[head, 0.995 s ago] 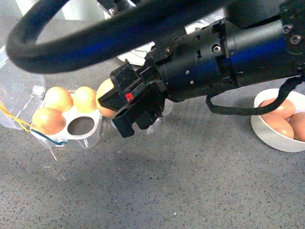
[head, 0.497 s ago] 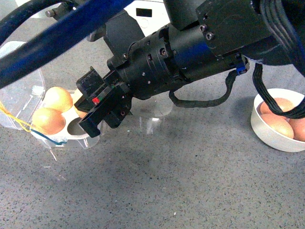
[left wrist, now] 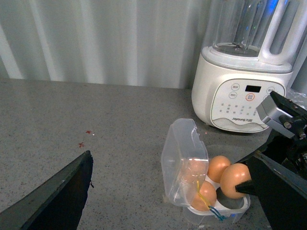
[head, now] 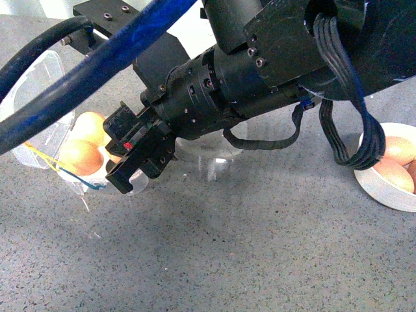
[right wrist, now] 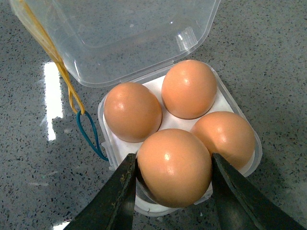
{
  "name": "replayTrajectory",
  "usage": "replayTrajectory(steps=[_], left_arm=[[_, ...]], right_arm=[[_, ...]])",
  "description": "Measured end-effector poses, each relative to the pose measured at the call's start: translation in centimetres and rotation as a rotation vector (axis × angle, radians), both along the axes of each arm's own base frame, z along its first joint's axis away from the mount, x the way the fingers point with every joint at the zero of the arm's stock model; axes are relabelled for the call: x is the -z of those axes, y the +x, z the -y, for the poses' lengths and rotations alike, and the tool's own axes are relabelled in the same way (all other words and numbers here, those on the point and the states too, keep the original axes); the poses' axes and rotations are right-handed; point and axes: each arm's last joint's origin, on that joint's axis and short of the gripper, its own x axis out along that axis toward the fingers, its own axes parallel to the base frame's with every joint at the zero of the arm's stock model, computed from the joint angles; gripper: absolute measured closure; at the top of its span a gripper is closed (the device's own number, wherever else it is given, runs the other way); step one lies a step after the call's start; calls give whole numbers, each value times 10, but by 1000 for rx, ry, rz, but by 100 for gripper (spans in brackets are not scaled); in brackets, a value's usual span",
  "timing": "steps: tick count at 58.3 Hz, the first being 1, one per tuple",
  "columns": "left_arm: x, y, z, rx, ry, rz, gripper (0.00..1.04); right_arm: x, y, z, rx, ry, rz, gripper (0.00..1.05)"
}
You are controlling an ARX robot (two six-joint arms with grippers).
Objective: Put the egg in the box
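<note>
Squarely at the fourth cell: right gripper (right wrist: pixel 173 159) fingers (right wrist: pixel 120 196) clamped on the egg (right wrist: pixel 174 166), over the open box (right wrist: pixel 102 117).
Set near the left edge of the grey surface (head: pixel 260 247), clear lid (right wrist: pixel 124 33) hinged back, three other eggs (right wrist: pixel 133 111) seated, yellow and blue bands (right wrist: pixel 72 96) alongside. Left gripper (left wrist: pixel 60 199): two dark fingers showing, spread wide apart. White bowl (head: pixel 383 192) of eggs at the right edge.

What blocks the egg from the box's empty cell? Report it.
Nothing visible. The right pincer holds the egg over the empty cell of the box; the lid is swung back and the other eggs fill their own cells.
</note>
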Motion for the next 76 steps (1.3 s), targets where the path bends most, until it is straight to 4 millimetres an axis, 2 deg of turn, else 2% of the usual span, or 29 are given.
replayTrajectory(steps=[15,23,29,36,42,47,51,53,54,59,65,69,76], left_arm=[[0,0,0,0,0,0,7],[0,0,0,0,0,0,7],[0,0,0,0,0,0,7],[0,0,0,0,0,0,7],[0,0,0,0,0,0,7],[0,0,0,0,0,0,7],[0,0,0,0,0,0,7],[0,0,0,6,1,0,7],[0,0,0,7,1,0,7],[0,0,0,2,0,0,7],[0,0,0,-1,0,0,7],[0,0,0,3,0,0,7],[0,0,0,3,0,0,7]], right_arm=[[3,-2,-2,-9,-16,-8,66],[3,-2,-2,-9,-18,-4,47],[-2,-2,-1,-4,10,-1,29],[-25,-9,10,11,121,3,6],[-52,-14,27,67,210,58,8],[-75,-21,53,198,275,159,7],[-83,-33,64,530,322,343,17],[-83,-40,76,753,354,435,24],[-83,-42,79,801,359,453,26],[-76,-61,115,1139,365,545,42],[-70,-78,147,1227,353,556,58],[-64,-93,169,1242,346,547,72],[-59,-112,191,1235,352,542,93]])
